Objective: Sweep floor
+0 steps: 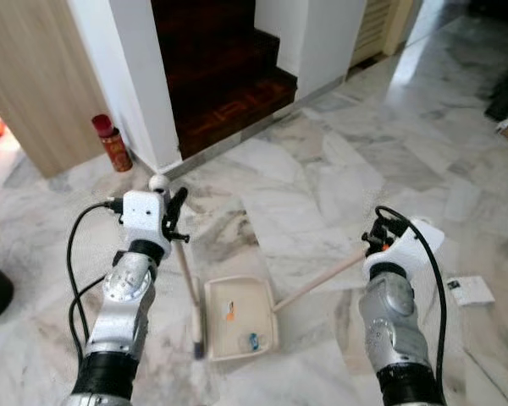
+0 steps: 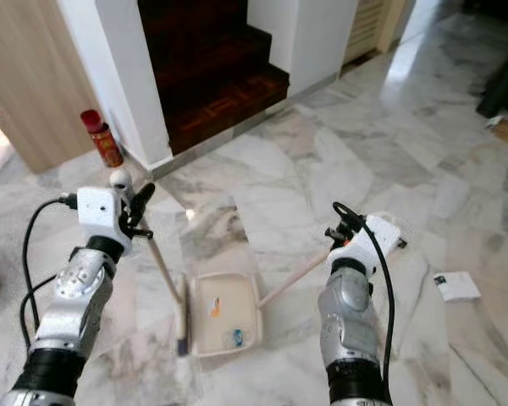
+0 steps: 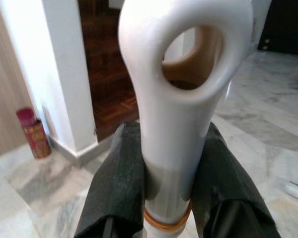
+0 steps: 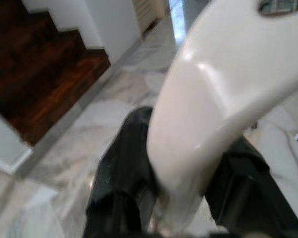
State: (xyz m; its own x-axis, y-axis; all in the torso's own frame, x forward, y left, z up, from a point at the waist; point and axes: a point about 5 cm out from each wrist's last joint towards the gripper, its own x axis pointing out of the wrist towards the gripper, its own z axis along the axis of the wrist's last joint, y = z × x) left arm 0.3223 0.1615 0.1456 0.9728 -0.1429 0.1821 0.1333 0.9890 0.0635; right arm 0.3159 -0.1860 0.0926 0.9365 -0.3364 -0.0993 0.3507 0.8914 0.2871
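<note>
Spray can: a red can [image 1: 112,142] stands by the white wall, well left of my work.
Left gripper: my left gripper [image 1: 174,216] is pinched on the broom handle [image 1: 184,269] just below its white looped top [image 3: 181,69].
Broom: its shaft runs down and slightly right to the head [image 1: 198,331], which touches the floor at the dustpan's left edge.
Dustpan: the cream dustpan [image 1: 217,298] lies flat between my arms, holding 2 scraps, 1 orange [image 1: 230,312] and 1 blue [image 1: 253,341].
Key relation: the pan sits just right of the broom head, so my next stroke should go rightward.
Right gripper: my right gripper [image 1: 374,240] is clamped on the dustpan handle [image 1: 317,282], which slants up from the pan.
Paper: a white slip [image 1: 469,290] lies unswept on the marble floor [image 1: 322,169], far right.
</note>
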